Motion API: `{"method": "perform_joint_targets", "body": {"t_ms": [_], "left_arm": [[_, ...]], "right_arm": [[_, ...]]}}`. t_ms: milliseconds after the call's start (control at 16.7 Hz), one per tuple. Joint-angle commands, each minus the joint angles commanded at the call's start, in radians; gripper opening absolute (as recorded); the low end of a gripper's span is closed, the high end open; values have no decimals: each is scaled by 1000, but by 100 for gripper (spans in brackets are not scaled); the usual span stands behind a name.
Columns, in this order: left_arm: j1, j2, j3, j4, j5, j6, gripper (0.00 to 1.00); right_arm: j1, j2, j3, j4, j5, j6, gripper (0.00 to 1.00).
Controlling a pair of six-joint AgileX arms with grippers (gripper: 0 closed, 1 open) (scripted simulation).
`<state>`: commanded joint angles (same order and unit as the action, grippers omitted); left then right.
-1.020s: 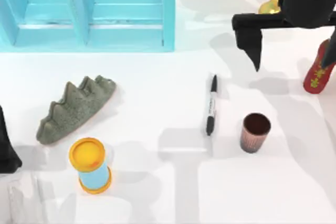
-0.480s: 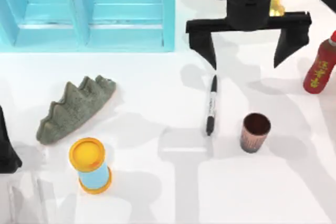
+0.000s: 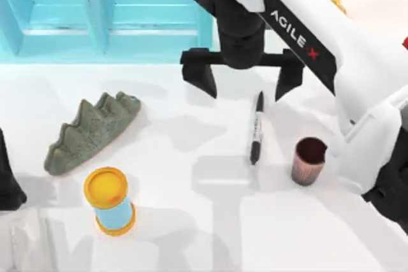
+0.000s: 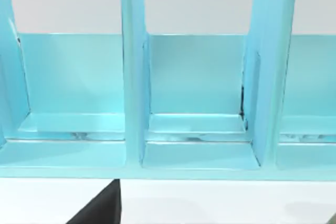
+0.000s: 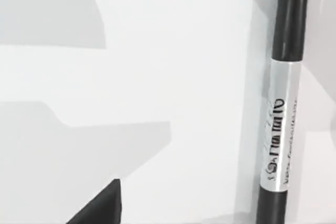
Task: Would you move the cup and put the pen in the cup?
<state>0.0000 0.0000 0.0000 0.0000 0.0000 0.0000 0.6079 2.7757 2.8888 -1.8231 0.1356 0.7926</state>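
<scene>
Right tool [image 3: 245, 84] hangs above the surface [image 3: 191, 221], spread wide and grasping nothing — one finger ahead of the blue shelf unit [image 3: 105, 14], the other just past the pen's upper end. Pen [image 3: 256, 127] lies flat, mostly below the tool and closer to its right-hand finger than to its left one; not touched. Cup [image 3: 310, 160] stands upright, mouth up, beyond the pen's lower end and off to the tool's right, near the pen but apart from it.

Left tool [image 3: 7, 179] parked at the surface's left edge; cannot tell its state. Its wrist view faces the shelf unit.

Pen's long axis runs nearly straight up and down the top view, lower end leaning a touch to the left. Slim end nearest the tool, thicker dark end toward the cup's side. Right wrist view shows the label band [image 5: 278, 124] along the barrel, pen well off to one side of the frame.

Judgement — step in hand looks like lining up on the pen, neither thing yet moved. To do it well: shift the tool so the barrel sits midway between the fingers, keep the finger line square across the long axis, come down over the label band near the balance point. Grasp off-centre and the pen may tip when lifted.

Also about: grey jagged rock [image 3: 89, 132], blue cylinder with yellow ends [image 3: 109, 200].
</scene>
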Motion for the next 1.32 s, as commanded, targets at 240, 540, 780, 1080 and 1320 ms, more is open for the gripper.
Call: {"method": "perform_joint_targets", "body": {"t_ms": [240,540,780,1080,1320], "left_arm": [[0,0,0,0,0,0,100],[0,0,0,0,0,0,100],[0,0,0,0,0,0,100],[0,0,0,0,0,0,100],[0,0,0,0,0,0,100]], "right_arm": [[2,11,11,-1,3,6,100],[-2,96,108,19,0,2,100],[-5,78,6,67,5,0,100],[-9,17,-170,185,5,-5,100],[-13,-40,-336,296,4,-9,100]]}}
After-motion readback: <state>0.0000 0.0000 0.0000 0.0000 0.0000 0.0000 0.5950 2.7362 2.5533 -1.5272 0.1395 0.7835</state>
